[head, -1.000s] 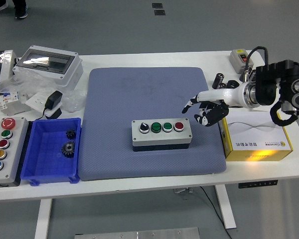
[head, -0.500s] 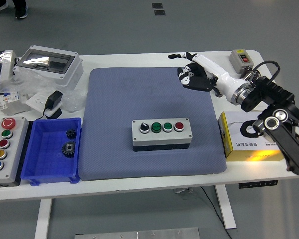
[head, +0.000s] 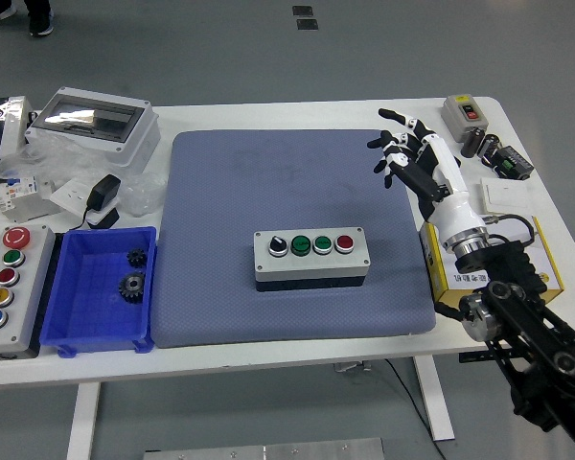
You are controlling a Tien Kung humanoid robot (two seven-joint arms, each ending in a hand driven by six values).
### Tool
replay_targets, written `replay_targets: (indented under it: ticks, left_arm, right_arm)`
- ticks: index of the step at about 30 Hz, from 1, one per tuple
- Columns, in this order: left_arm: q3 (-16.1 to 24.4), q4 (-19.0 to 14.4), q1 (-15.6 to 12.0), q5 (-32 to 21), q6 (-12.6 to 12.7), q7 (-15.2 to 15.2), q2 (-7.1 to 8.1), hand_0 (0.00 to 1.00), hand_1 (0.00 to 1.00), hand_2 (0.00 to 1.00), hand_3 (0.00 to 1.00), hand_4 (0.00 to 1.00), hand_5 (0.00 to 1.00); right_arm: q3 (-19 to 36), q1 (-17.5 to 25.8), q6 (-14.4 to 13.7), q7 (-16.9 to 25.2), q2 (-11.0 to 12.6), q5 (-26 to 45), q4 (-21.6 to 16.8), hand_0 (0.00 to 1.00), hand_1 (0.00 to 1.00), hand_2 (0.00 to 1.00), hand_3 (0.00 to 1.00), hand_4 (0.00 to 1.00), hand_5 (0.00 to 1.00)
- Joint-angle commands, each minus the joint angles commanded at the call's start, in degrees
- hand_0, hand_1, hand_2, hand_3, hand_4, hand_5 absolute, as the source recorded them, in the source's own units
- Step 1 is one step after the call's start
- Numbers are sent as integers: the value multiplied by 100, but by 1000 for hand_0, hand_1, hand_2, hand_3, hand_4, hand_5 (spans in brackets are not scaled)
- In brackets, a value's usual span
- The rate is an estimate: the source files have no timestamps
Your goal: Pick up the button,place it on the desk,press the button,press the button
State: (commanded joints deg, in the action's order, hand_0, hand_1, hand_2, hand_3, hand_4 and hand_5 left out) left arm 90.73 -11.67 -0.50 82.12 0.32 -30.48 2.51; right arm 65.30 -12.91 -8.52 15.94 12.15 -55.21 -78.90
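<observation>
On the white table (head: 268, 359), the button box (head: 310, 256) is sitting mid-mat (head: 220, 192); the right hand (head: 414, 160) is hovering, fingers spread, at the mat's far right corner.

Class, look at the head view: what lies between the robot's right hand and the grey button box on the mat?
Only bare blue mat. In the head view nothing sits between the right hand, fingers spread, and the button box.

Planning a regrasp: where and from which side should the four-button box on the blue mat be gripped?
Grip the four-button box across its long front and back walls, coming from above with the right robot hand. The box lies flat, and its buttons face up, so stay on the walls.
</observation>
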Motion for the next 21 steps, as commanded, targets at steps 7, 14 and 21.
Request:
replay_targets:
  ticks: [7, 14, 21]
  left_arm:
    - [12, 4, -9, 2, 68, 175, 9, 790, 755, 712, 759, 690, 324]
    - [99, 19, 18, 169, 98, 370, 52, 787, 753, 710, 757, 688, 320]
    - [158, 7, 39, 298, 70, 346, 120, 774, 739, 703, 753, 689, 322]
  right_arm:
    - [-178, 251, 225, 53, 172, 813, 72, 754, 745, 745, 742, 781, 591]
    - [-124, 334, 193, 66, 199, 933, 55, 770, 746, 733, 732, 905, 888]
    - [206, 369, 121, 70, 257, 885, 8, 770, 743, 733, 731, 934, 968]
